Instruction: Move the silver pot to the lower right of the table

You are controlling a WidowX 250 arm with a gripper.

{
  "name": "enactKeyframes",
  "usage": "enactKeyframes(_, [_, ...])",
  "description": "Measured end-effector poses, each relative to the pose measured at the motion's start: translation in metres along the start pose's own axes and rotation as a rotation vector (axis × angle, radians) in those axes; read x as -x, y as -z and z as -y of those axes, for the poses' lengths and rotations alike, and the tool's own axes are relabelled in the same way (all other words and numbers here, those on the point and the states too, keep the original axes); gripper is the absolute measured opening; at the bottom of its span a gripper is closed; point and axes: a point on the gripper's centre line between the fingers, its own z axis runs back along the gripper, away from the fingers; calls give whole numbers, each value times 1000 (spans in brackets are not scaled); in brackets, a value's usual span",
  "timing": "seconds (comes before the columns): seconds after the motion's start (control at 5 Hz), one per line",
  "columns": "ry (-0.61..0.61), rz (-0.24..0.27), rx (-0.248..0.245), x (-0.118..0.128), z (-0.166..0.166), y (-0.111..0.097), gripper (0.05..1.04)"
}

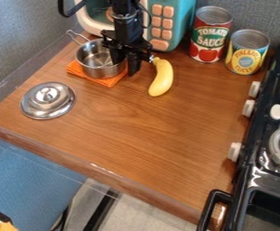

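The black gripper (123, 66) hangs over the right side of the silver pot (96, 66). Its fingers stand apart, one over the inside of the pot and the other outside by the right wall, with the rim between them. The pot is upright on a folded orange cloth (113, 81) at the upper left of the table, its wire handle pointing to the upper left. Part of the pot's right rim is hidden behind the gripper.
A silver lid (48, 100) lies left on the wooden table (136, 131). Just right of the gripper is a yellow banana (161, 77). A teal toy microwave (174, 27), a tomato sauce can (209, 35) and a pineapple can (247, 52) stand behind. A black stove (264, 155) borders the right.
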Motion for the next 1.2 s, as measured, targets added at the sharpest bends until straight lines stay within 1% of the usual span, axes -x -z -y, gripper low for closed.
enactKeyframes(0.2, [8, -1, 2, 0, 0, 1, 169])
enactKeyframes(0.4, [15, 0, 19, 0, 3, -1, 91])
enactKeyframes(0.6, [41, 24, 32, 5, 10, -20, 87])
enactKeyframes(0.8, [93, 74, 19, 19, 38, -53, 83])
enactKeyframes(1.0, [111, 50, 8, 46, 81, -65, 83])
enactKeyframes(1.2, [118, -6, -32, 81, 119, -52, 83])
